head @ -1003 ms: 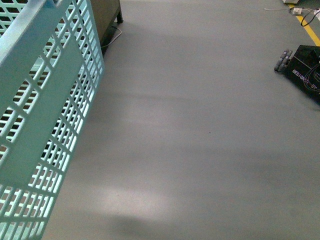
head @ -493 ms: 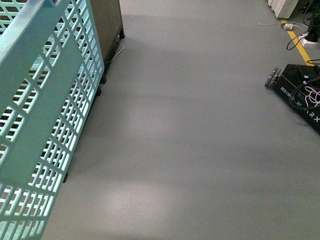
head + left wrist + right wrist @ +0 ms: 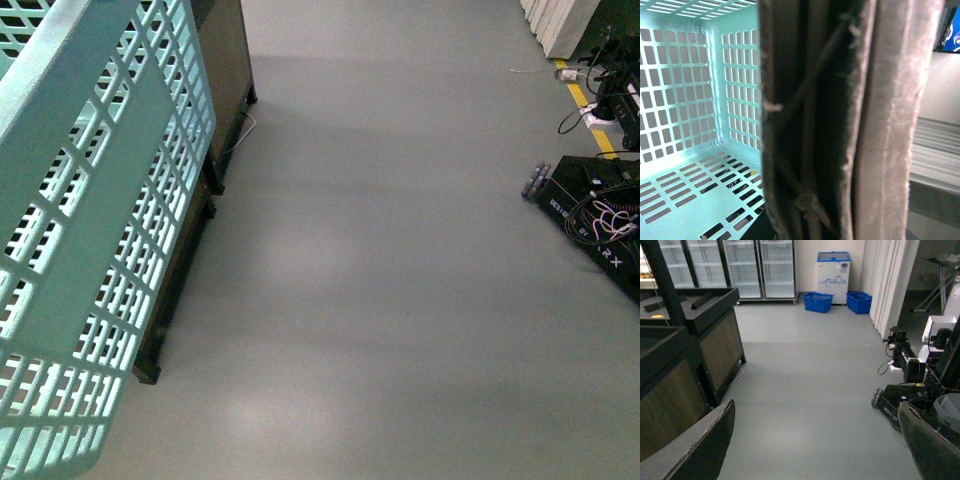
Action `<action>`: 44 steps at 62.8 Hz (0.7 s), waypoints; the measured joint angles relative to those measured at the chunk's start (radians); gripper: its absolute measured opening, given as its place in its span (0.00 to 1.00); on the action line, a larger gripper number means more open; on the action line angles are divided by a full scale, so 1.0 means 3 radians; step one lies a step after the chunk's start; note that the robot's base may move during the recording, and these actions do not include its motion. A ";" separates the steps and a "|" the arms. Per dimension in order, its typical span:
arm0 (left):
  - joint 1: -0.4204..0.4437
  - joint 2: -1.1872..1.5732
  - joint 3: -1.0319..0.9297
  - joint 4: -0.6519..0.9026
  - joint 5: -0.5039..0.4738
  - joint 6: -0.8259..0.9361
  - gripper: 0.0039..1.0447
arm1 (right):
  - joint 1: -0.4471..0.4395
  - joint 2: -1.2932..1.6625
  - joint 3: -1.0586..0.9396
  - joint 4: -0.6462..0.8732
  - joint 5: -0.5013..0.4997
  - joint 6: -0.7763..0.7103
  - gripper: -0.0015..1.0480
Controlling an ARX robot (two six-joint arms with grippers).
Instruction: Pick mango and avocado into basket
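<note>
The light teal slotted basket [image 3: 90, 230] hangs at the far left of the front view, its side wall filling that edge. In the left wrist view I look into the basket [image 3: 695, 125]; its slotted bottom and walls hold no fruit that I can see. My left gripper [image 3: 840, 150] is shut on the basket; its dark and pale pads fill the middle of the view. My right gripper [image 3: 815, 440] is open and empty, its two fingertips [image 3: 700, 445] wide apart above grey floor. The mango and the avocado are out of view.
A dark wooden display stand [image 3: 225, 80] stands behind the basket, also in the right wrist view [image 3: 700, 345]. A black wheeled robot base with cables [image 3: 595, 215] sits on the right. Glass-door fridges [image 3: 740, 265] and blue baskets [image 3: 818, 302] line the far wall. Grey floor [image 3: 380, 280] lies between.
The front view has shifted: the dark stand shows more beside the basket, and the black wheeled base has slid down and left in the picture. The basket stays at the left.
</note>
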 joint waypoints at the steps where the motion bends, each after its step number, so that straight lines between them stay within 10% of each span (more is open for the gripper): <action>1: -0.0003 -0.0004 0.0000 0.0000 0.0019 0.0001 0.13 | -0.0001 0.0000 0.0000 0.0000 0.0000 0.0000 0.92; 44: -0.0001 0.0001 0.0000 0.0000 0.0006 0.0001 0.13 | 0.0000 0.0001 0.0000 0.0000 -0.0015 0.0000 0.92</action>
